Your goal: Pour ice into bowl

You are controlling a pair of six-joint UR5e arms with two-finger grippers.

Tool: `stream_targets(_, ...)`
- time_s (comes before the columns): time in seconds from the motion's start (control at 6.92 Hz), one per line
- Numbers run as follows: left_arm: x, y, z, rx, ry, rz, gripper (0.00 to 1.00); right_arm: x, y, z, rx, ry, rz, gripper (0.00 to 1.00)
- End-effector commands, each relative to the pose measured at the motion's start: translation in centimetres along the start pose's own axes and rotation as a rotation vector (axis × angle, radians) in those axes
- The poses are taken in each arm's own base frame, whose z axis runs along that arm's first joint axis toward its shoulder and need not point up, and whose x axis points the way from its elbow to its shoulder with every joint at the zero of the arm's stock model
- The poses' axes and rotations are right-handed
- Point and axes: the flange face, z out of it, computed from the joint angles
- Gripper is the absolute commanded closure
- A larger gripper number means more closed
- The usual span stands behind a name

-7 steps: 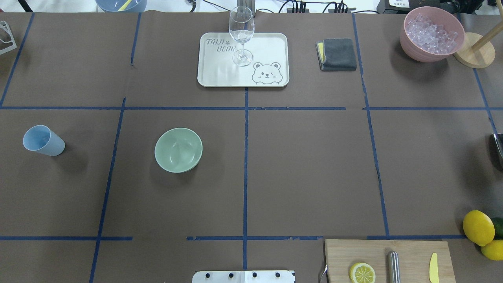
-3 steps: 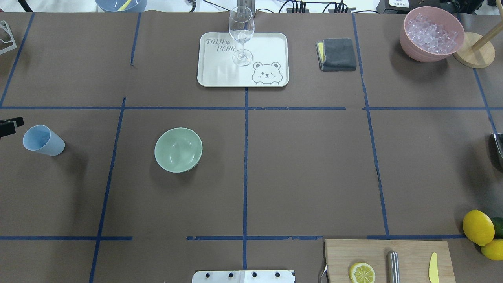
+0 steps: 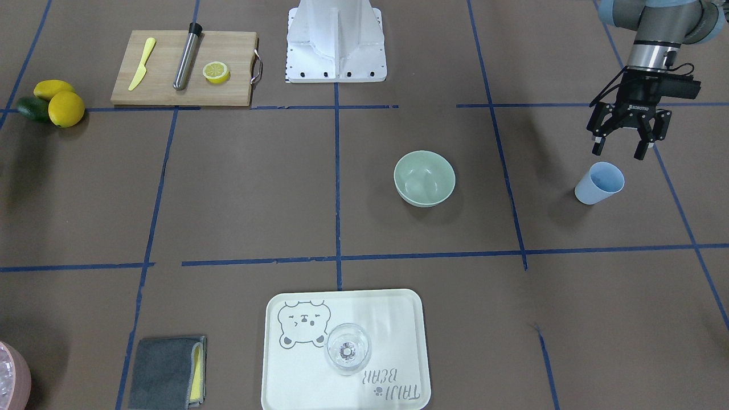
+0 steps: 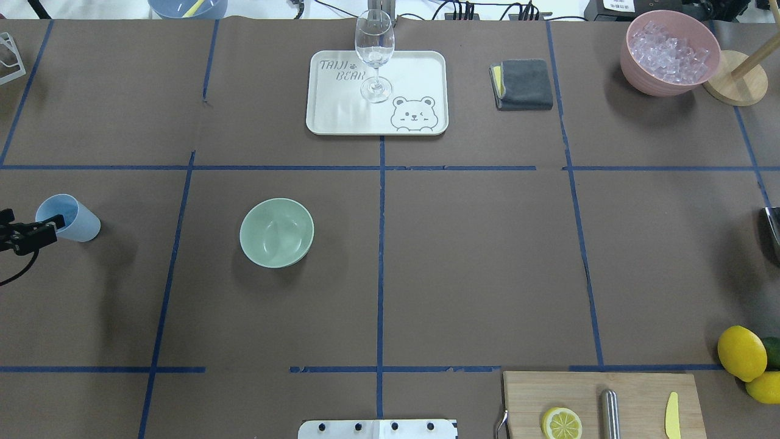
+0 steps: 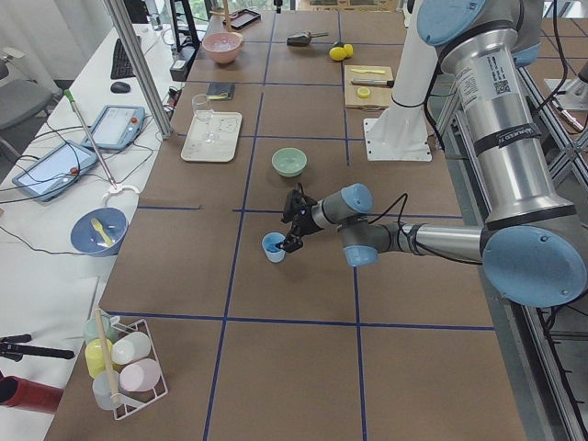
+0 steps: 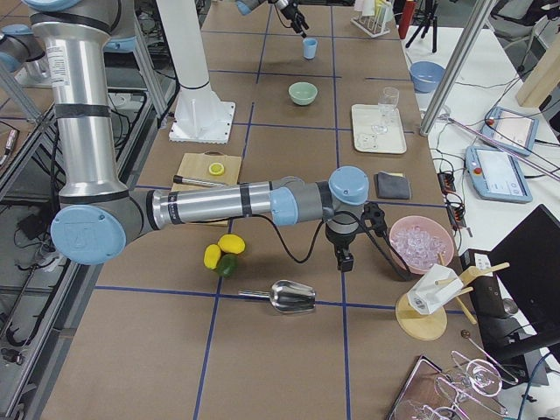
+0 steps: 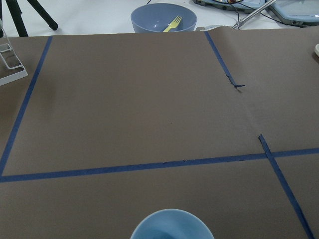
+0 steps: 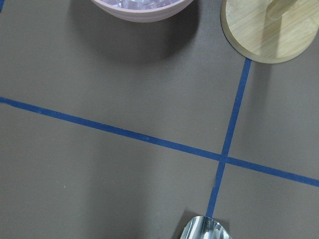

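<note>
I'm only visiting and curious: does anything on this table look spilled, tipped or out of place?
Nothing stands out. The green bowl, blue cup and wine glass all stand upright, and I see nothing spilled on the brown table.

You're seeing matt brown paper covering the worktop (image 4: 475, 256); the sage-green bowl (image 4: 276, 232) is showing a smooth glossy finish, the ice (image 4: 667, 52) is glinting glassy, and the metal scoop (image 6: 293, 297) is shining.
</note>
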Motion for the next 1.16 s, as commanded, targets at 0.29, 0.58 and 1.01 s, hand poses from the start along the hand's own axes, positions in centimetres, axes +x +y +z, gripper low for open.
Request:
stream_targets(0.29, 0.4, 5.3, 1.9, -0.032, -0.035, 0.008, 0.0, 0.0, 1.0, -0.1, -0.001, 0.006, 0.001, 0.0)
stream_targets(0.58, -0.1, 5.9, 2.5, -0.038, -0.048, 0.014, 0.0, 0.0, 1.0, 0.0, -0.002, 0.01, 0.002, 0.0)
stream_targets(1.01, 1.1, 6.2, 5.4, -0.011, -0.048, 0.016, 0.0, 0.0, 1.0, 0.0, -0.002, 0.01, 0.003, 0.0)
